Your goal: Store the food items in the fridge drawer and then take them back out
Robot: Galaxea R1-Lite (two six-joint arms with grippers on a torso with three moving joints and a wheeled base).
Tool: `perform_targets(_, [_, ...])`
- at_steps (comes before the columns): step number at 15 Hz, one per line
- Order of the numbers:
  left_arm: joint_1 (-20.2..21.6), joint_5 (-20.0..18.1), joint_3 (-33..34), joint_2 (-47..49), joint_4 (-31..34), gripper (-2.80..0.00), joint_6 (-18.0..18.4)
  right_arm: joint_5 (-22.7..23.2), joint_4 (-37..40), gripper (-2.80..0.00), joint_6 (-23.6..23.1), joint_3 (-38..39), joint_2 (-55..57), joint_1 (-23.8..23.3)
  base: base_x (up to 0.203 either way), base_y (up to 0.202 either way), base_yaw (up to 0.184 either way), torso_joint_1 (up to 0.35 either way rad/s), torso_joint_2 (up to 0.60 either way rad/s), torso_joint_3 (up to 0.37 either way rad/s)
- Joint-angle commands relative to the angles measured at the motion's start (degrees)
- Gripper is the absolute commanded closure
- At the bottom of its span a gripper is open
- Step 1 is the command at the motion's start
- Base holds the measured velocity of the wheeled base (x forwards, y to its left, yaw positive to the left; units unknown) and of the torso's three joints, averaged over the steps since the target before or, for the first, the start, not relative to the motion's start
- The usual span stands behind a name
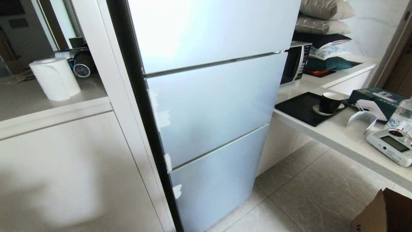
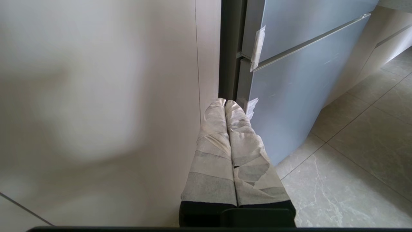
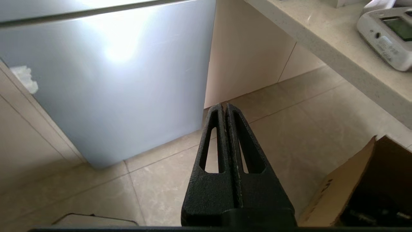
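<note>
The pale-blue fridge (image 1: 212, 106) stands with all three glossy panels closed, so the fridge drawer is hidden behind them. No food items show in any view. My left gripper (image 2: 224, 102), its fingers wrapped in white tape, is shut and empty, low beside the white cabinet (image 2: 96, 112) near the fridge's lower left corner. My right gripper (image 3: 224, 106), black, is shut and empty, low over the floor tiles in front of the fridge's bottom panel (image 3: 112, 90). Neither arm shows in the head view.
A counter (image 1: 338, 135) runs along the right with a black tray (image 1: 299, 109), a cup (image 1: 330, 102), a green box (image 1: 379, 101), a bottle and a white handheld device (image 1: 391, 145). A cardboard box (image 1: 386, 212) sits on the floor at right. A paper roll (image 1: 54, 79) stands on the left counter.
</note>
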Motion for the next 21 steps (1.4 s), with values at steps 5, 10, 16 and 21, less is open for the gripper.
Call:
perform_targets(5, [0.0,-0.04,0.01,0.09,0.01,0.0,-0.08,-0.04,8.95,0.0,3.61,1.89,-18.06,-2.26,0.0,0.0,0.0,0.0,0.0,0.0])
perform_targets(10, [0.0,0.01,0.01,0.02,0.01,0.0,-0.08,-0.39,8.84,0.0,4.42,1.89,-18.06,-2.27,0.0,0.0,0.0,0.0,0.0,0.0])
perform_targets(16, [0.0,0.03,0.01,0.08,0.01,0.0,-0.08,-0.39,8.84,0.0,4.43,1.89,-18.06,-2.27,0.0,0.0,0.0,0.0,0.0,0.0])
perform_targets(21, [0.0,0.01,0.01,0.09,0.01,0.0,-0.08,-0.39,8.84,0.0,4.45,1.89,-18.06,-2.27,0.0,0.0,0.0,0.0,0.0,0.0])
